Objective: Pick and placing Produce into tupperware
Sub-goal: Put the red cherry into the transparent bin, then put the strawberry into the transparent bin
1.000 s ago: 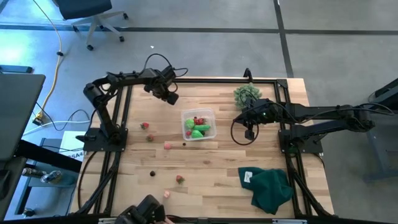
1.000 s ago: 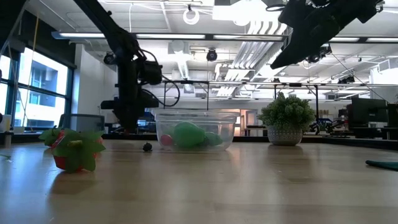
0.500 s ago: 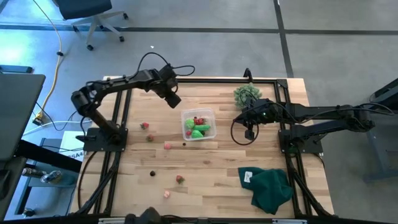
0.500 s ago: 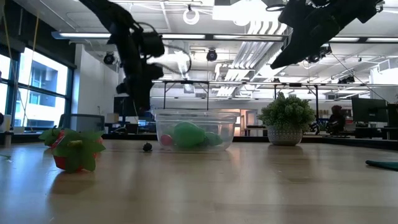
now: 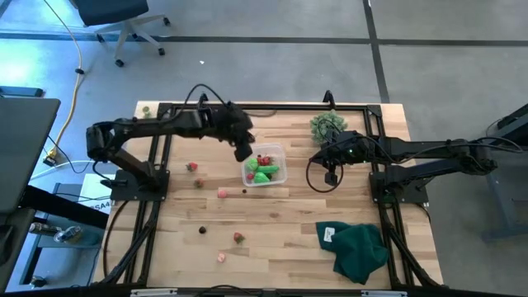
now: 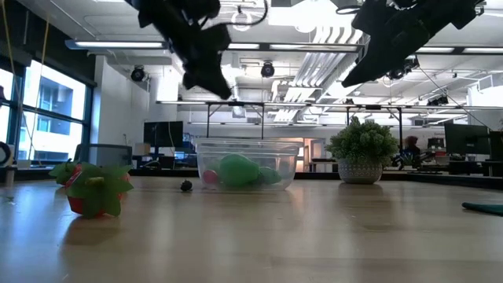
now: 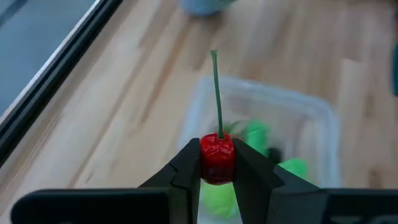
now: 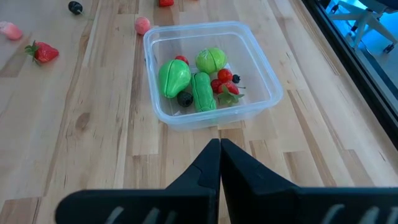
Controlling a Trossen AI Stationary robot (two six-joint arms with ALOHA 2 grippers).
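Between the left gripper (image 7: 218, 163) fingertips: a small red cherry-like produce piece with a thin green stem (image 7: 217, 155), clamped on both sides. Stem is its long axis, standing straight out of the fruit and away from the fingers; fruit sits right at the tips

Left gripper in high view (image 5: 242, 147) hangs just at the far-left corner of the small clear square plastic tupperware (image 5: 276, 153), above the wooden table (image 5: 280, 223). Wrist view shows the tupperware directly beyond the held piece. Low view: gripper (image 6: 206, 72) is well above the container rim (image 6: 247, 144), not touching it

Left arm reaches from its base at the table's left side, stretched nearly horizontal across toward the centre, wrist angled down toward the container

Tupperware already holds several produce pieces: a green rounded piece (image 8: 173, 77), a green elongated piece (image 8: 203, 91), a bright green ball (image 8: 211, 60), small red bits (image 8: 225, 82) and a dark berry (image 8: 185, 98)

Loose produce on the table left of and in front of the tupperware: red strawberry-like piece (image 5: 192, 167), pink piece (image 5: 222, 193), dark berry (image 5: 203, 230), another red piece (image 5: 238, 238)

Right gripper (image 8: 219, 144) has fingers pressed together, holding nothing, hovering to the right of the tupperware, pointed at it; right arm extended from the table's right side (image 5: 334, 153)
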